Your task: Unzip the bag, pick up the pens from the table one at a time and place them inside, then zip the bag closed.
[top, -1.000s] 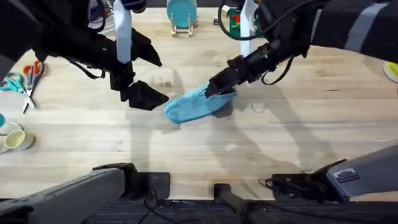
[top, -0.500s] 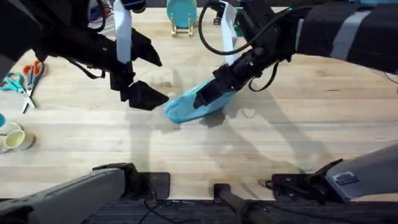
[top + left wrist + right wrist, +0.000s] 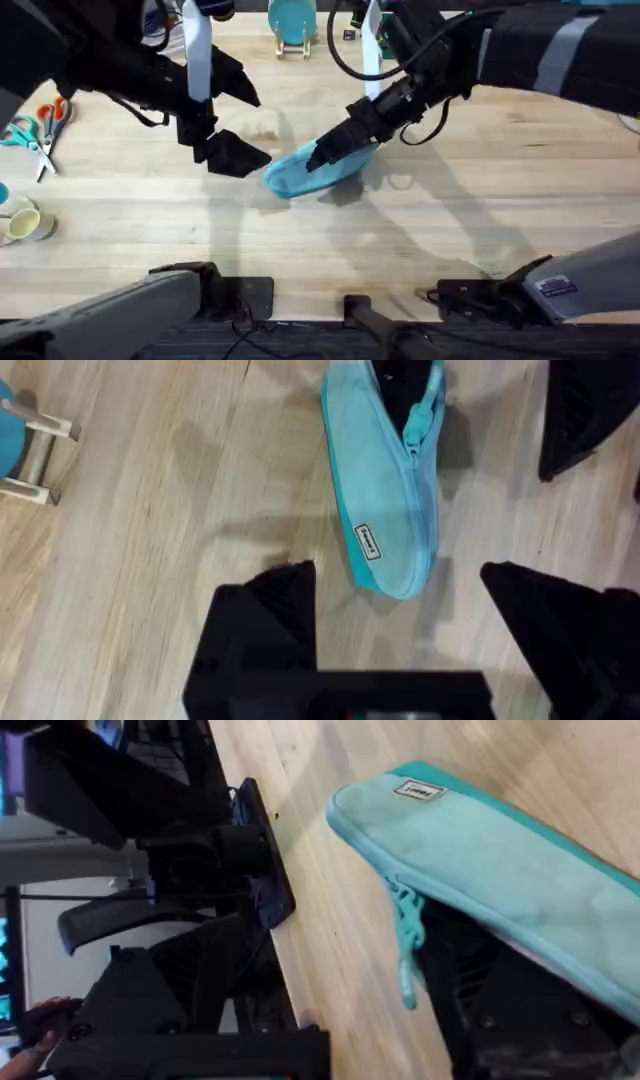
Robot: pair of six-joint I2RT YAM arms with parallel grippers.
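Observation:
The light-blue bag (image 3: 318,168) lies slanted in the middle of the table (image 3: 480,200). Its zipper (image 3: 418,455) is parted at the end toward my right arm and closed over the rest of its length. A teal pull tab (image 3: 405,955) hangs loose at the edge of the opening. My right gripper (image 3: 322,155) presses its tip into the bag at that open end. My left gripper (image 3: 240,150) is open just off the bag's closed end, its fingers (image 3: 268,605) apart and touching nothing. The pens are out of view.
Orange-handled and teal scissors (image 3: 40,125) lie at the table's left edge, with cups nearer the front. A teal disc on a wooden stand (image 3: 292,25) and a green-and-red item (image 3: 378,38) stand at the back.
My right gripper has slid leftward along the bag, from its right end toward its middle. The bag and the left arm have stayed put.

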